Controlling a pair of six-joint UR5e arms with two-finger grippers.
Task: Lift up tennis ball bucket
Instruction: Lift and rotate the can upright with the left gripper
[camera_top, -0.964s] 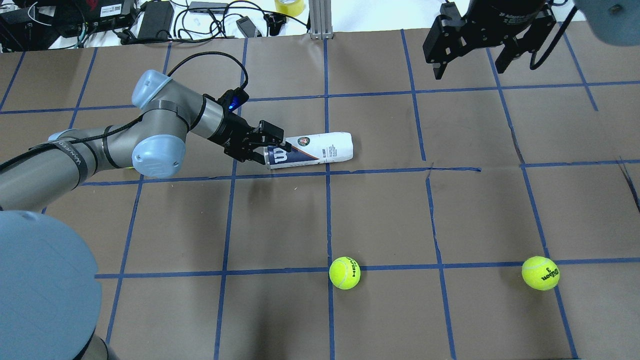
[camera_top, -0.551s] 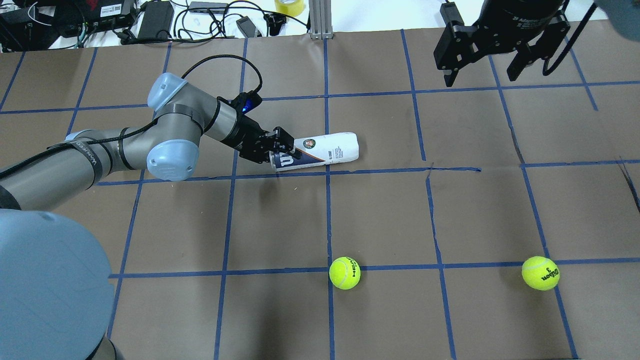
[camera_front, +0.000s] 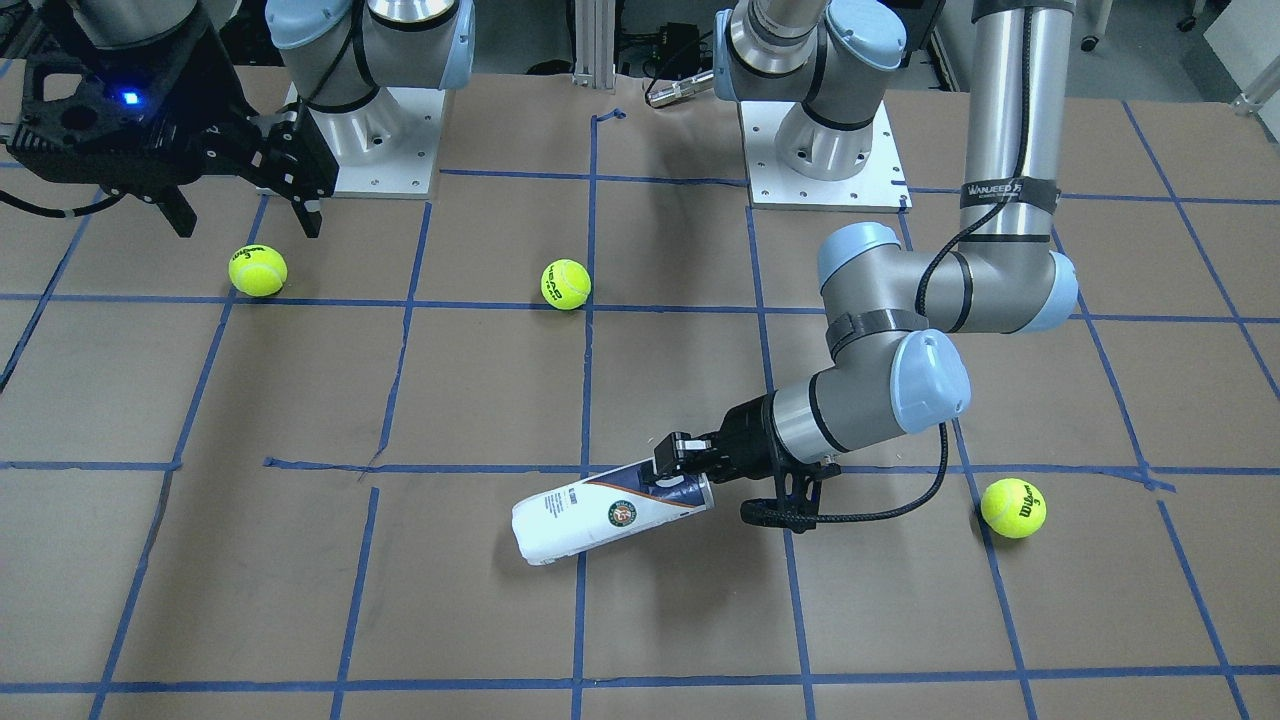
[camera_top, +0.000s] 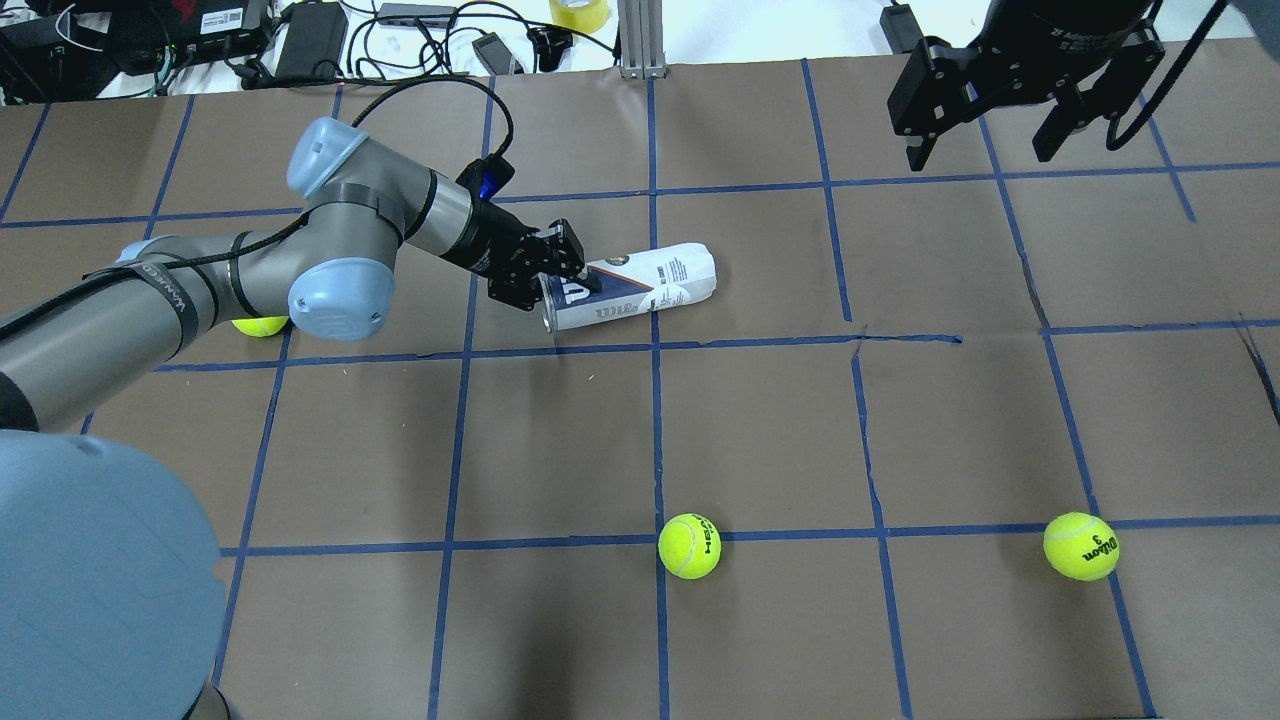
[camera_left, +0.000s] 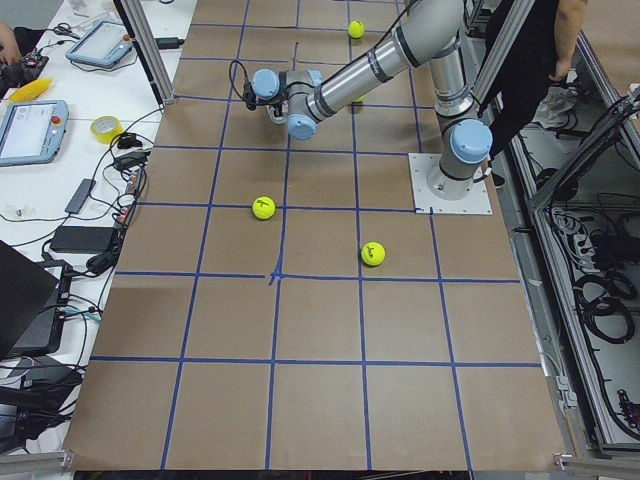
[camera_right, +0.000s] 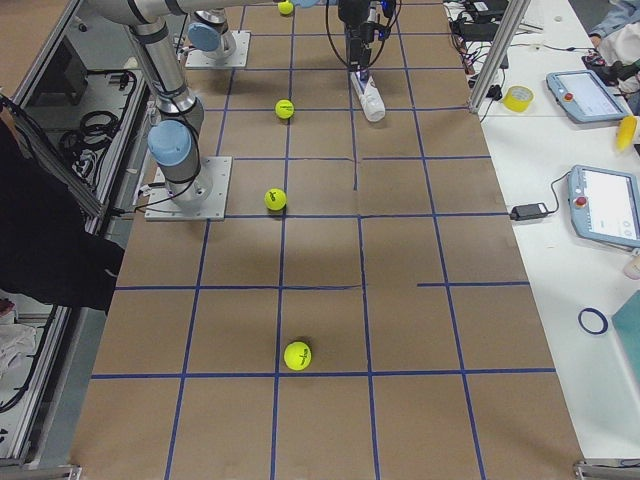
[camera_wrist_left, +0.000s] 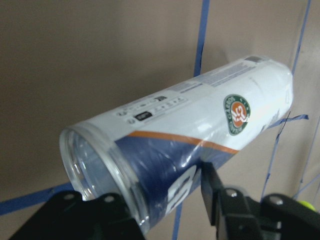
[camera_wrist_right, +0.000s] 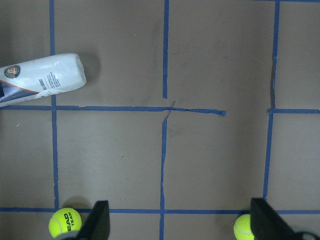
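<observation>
Nearest the robot on the paper-covered desk (camera_top: 900, 430), one tennis ball (camera_top: 689, 546) and another (camera_top: 1081, 546) sit well apart. A third ball (camera_top: 258, 325) is half hidden under the left arm (camera_top: 330, 290). Mid-desk, the left jaws are closed on the open rim of the tennis ball bucket (camera_top: 640, 285), which lies on its side. Whether its far end touches the desk is unclear. Beyond, the right jaws hang spread wide, empty, partly cut off.

A robotics lab: a paper-covered table (camera_top: 940, 440) gridded with blue tape (camera_top: 657, 420), a teach pendant (camera_right: 606, 205) and cabled electronics (camera_top: 310, 38) alongside.
</observation>
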